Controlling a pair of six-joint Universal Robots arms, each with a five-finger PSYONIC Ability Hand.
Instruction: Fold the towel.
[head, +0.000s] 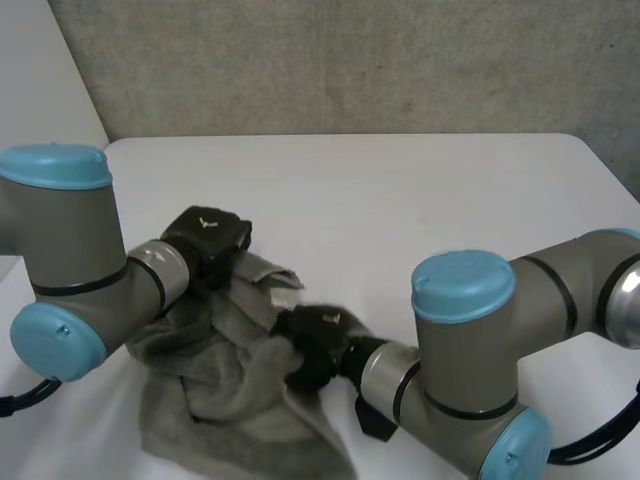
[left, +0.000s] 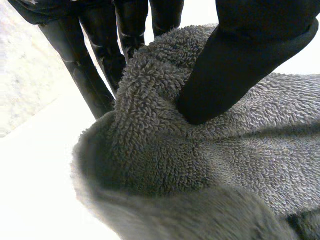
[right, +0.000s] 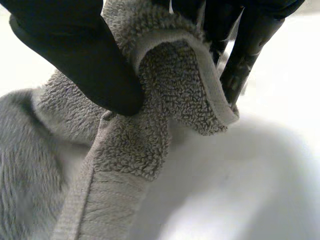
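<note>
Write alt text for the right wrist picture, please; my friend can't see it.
The right hand pinches the hemmed edge of a grey towel between its thumb and fingers. The towel hangs from the hand down toward a white table.

Readable text: none.
Black left hand (head: 205, 238): small white mark on its back, illegible.
Black right hand (head: 315, 345): same white mark, illegible.

Overhead head view; wrist views near towel (head: 228, 385)
</note>
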